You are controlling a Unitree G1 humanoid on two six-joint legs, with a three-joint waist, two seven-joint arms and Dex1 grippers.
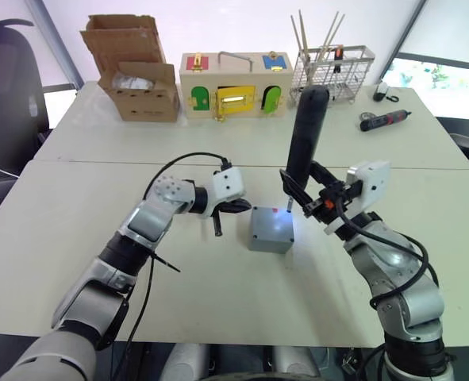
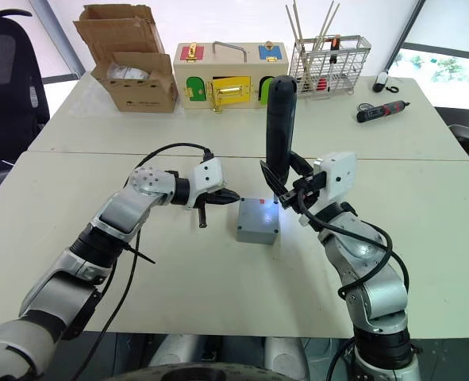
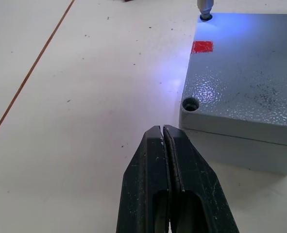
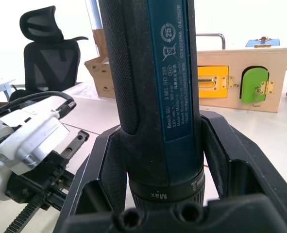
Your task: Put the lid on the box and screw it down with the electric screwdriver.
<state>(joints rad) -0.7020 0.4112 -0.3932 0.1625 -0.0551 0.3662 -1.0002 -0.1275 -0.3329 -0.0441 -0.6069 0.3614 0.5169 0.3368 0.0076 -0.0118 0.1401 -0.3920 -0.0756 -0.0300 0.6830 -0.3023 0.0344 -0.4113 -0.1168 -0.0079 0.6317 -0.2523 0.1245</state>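
Observation:
The grey box stands mid-table with the lid lying flat on top, a red mark at its far corner. My right gripper is shut on the electric screwdriver, a thick black cylinder held upright. Its metal bit sits in the lid's corner hole beside the red mark, and its light glows bluish on the lid. My left gripper is shut with nothing in it. Its tips are just short of the box's left side, by another corner screw hole.
Along the table's far edge stand a brown cardboard box, a wooden box with coloured doors and a wire rack with sticks. A small black-and-red screwdriver lies at the far right. A black chair stands left.

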